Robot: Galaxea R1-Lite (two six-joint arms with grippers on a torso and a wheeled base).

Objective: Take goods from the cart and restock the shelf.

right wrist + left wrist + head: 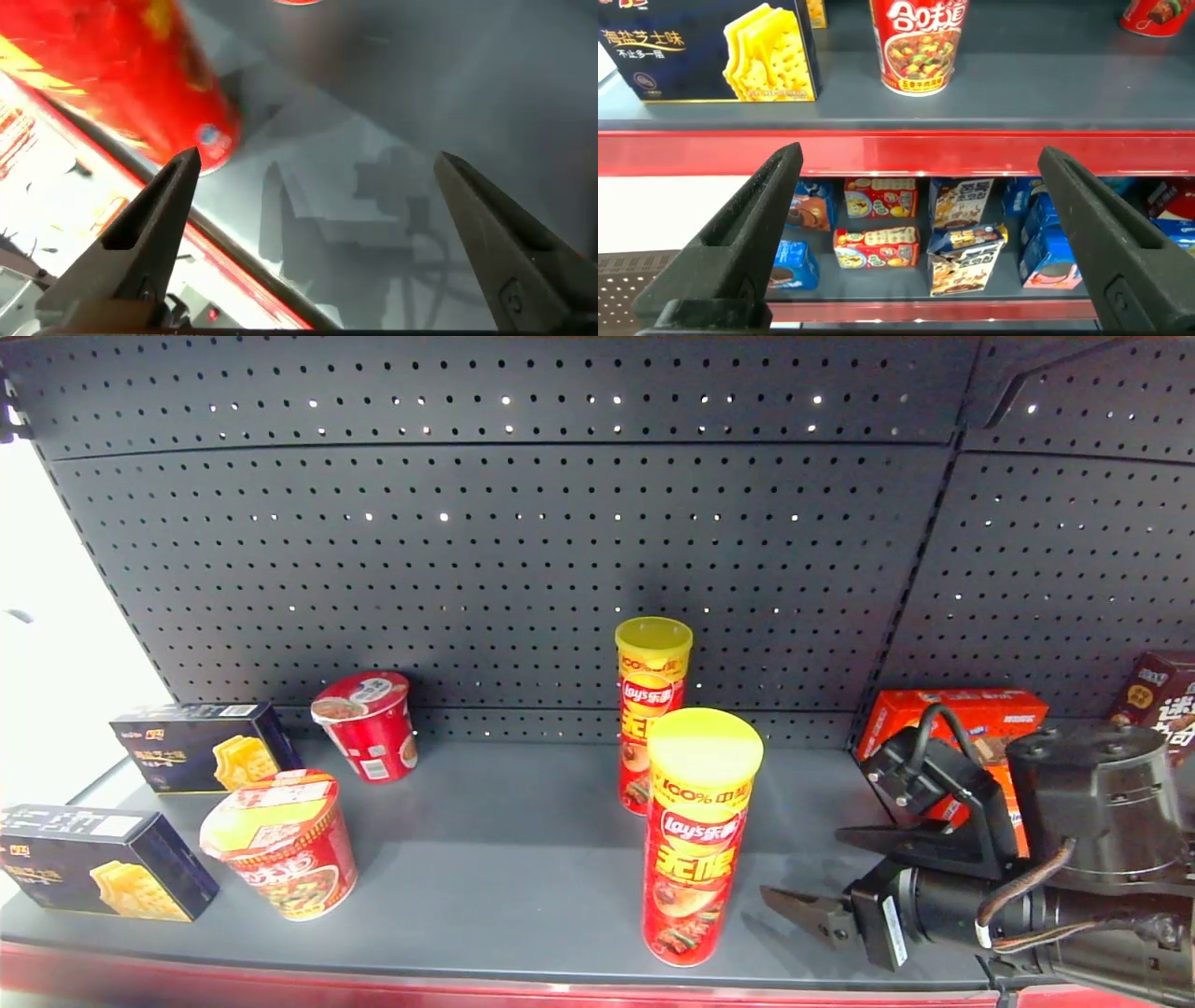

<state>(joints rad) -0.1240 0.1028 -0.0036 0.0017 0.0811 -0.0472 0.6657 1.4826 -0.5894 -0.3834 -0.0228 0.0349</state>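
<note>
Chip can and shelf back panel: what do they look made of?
Front chip can: likely a printed paperboard tube, with a glossy-looking wrap; lid looks like smooth yellow plastic. Back panel: probably painted sheet metal, matte dark grey, regular punched holes with light showing through.

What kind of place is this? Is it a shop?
Most likely a shop aisle, or a mock-up of one. A dark shelf with a pegboard back holds chip cans and cup noodles facing outward, and more snack boxes fill the shelf below.
</note>
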